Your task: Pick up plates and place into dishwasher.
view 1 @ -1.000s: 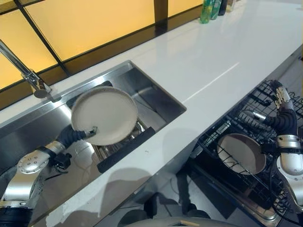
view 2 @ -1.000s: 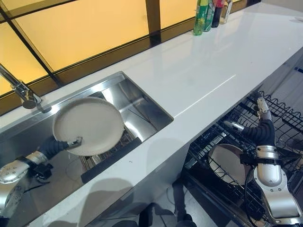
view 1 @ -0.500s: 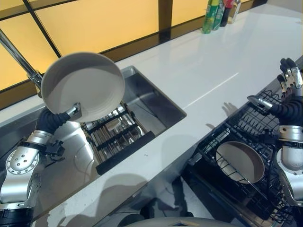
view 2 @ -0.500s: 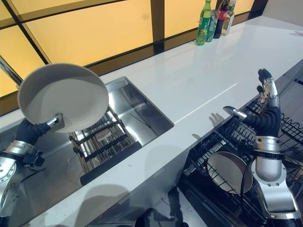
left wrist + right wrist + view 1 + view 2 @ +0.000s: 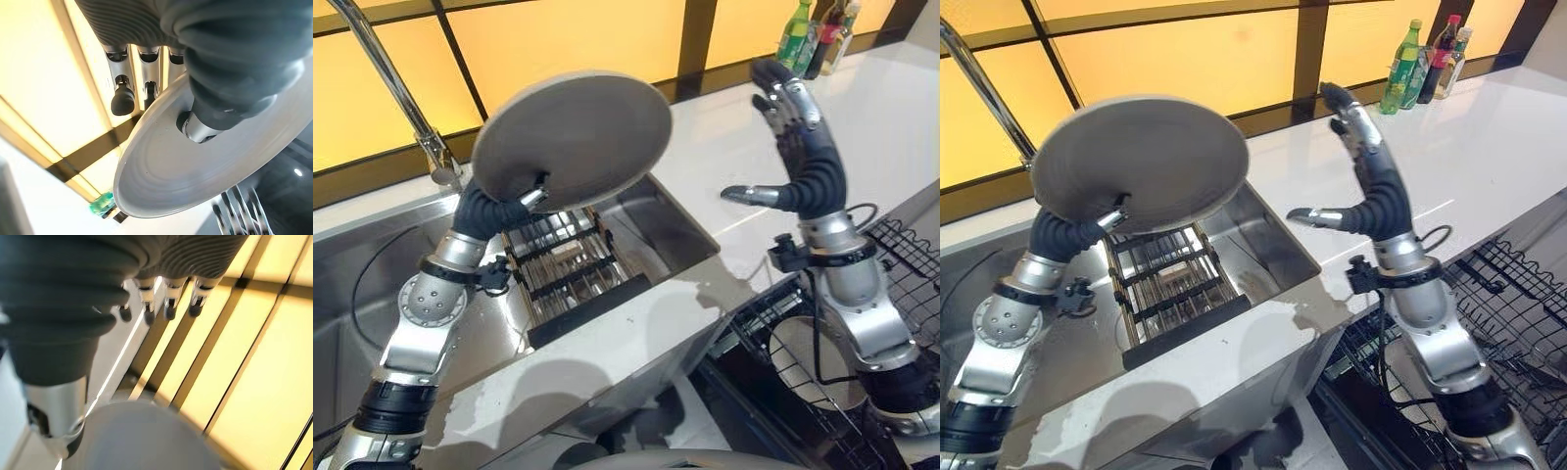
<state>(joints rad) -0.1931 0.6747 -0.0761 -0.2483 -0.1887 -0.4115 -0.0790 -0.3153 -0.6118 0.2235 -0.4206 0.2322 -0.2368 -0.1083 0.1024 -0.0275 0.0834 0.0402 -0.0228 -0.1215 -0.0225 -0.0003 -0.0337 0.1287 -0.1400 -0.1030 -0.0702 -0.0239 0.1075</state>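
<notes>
Grey-white plate (image 5: 573, 137) is up in the air over the steel sink (image 5: 352, 284), tilted, rim pinched by your left hand (image 5: 530, 196): thumb on one face, fingers (image 5: 123, 98) behind the other. Below it, a slotted rack (image 5: 558, 269) sits in the sink basin. Your right hand (image 5: 793, 108) is raised over the white counter (image 5: 891, 127) just beside the plate, fingers spread straight, thumb out, holding nothing. Second plate (image 5: 813, 357) lies in the black wire dishwasher rack (image 5: 911, 264), lower right. Bottles (image 5: 1425, 69) stand at the counter's far end.
</notes>
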